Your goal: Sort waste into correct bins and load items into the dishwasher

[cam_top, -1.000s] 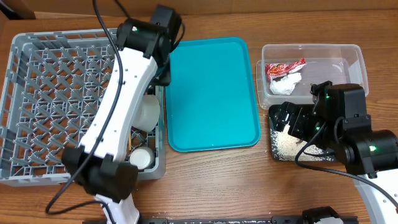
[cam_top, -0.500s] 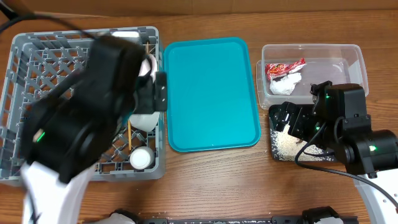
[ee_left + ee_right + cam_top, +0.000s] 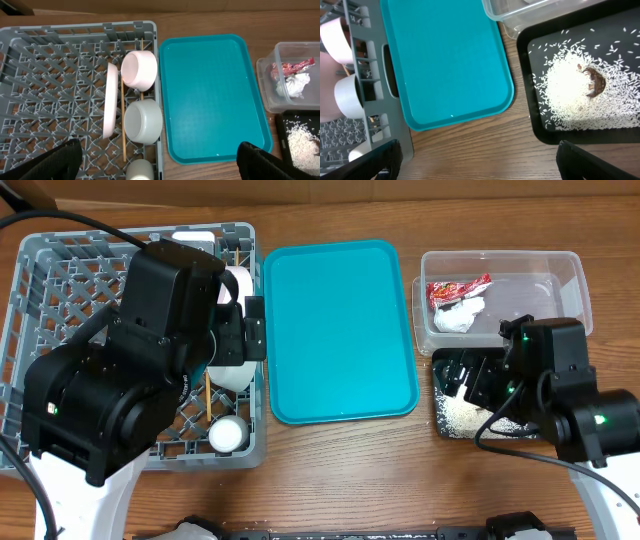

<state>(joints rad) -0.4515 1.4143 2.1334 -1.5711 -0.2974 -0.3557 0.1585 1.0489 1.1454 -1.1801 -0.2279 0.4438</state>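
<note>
Wooden table [image 3: 350, 470]; left fingers [image 3: 50, 162] and right fingers [image 3: 592, 162] gape empty; rice [image 3: 572, 95] ahead of right.

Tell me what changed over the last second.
The left arm rose and now hovers above the dish rack's edge beside the teal tray. The right arm, wrapper, tissue, rice and teal tray stayed put.
</note>
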